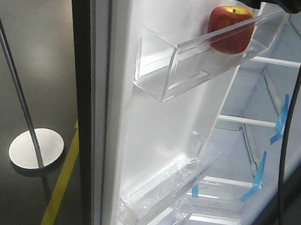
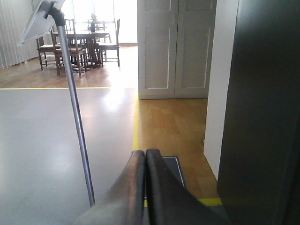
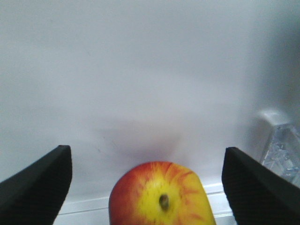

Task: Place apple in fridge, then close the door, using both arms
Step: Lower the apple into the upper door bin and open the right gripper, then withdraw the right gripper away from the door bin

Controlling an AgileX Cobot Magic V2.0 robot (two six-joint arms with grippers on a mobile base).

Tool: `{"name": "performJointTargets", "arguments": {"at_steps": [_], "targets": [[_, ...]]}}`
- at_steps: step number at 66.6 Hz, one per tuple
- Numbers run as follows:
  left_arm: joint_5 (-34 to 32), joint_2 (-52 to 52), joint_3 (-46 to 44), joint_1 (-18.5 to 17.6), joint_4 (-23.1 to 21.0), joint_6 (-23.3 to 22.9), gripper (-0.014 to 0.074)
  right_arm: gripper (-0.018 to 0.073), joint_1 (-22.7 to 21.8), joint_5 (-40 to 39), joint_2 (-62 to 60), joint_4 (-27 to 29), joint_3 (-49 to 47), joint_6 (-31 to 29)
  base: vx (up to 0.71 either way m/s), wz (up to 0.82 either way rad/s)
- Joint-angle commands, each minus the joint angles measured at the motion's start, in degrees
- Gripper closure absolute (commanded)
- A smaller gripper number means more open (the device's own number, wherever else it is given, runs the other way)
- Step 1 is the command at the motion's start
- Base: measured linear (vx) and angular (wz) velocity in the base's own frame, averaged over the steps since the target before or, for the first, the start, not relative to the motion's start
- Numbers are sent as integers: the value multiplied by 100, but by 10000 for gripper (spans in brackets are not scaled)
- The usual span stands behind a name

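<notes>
The apple (image 1: pixel 229 28) is sitting in the upper clear bin (image 1: pixel 168 78) on the white inner face of the door (image 1: pixel 157 142), its stem dimple turned toward the right wrist camera (yellow around the dimple, red further out). The right gripper (image 3: pixel 146 157) is hanging just above it, fingers (image 3: pixel 42 183) spread wide to either side and touching nothing. The door is standing open, showing the fridge (image 1: pixel 258 90) and its blue-taped glass shelves. The left gripper (image 2: pixel 145 161) is hovering outside over the floor, fingers pressed together on nothing, near a metal pole (image 2: pixel 77 131).
</notes>
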Motion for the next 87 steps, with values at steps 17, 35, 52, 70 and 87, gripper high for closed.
{"name": "performJointTargets", "arguments": {"at_steps": [17,35,52,70,87], "targets": [[-400,-81,66,22,0,-28,603,-13,-31,374,-1275,-762,-175,1018,0,0],[-400,-81,66,22,0,-28,603,-13,-31,318,-2648,-818,1047,998,0,0],[-400,-81,66,22,0,-28,603,-13,-31,-238,-4304,-777,3282,805,0,0],[-400,-81,66,22,0,-28,603,-13,-31,-3,-5951,-748,4910,940,0,0],[-400,-81,66,22,0,-28,603,-13,-31,440,-7332,-748,6170,1182,0,0]]}}
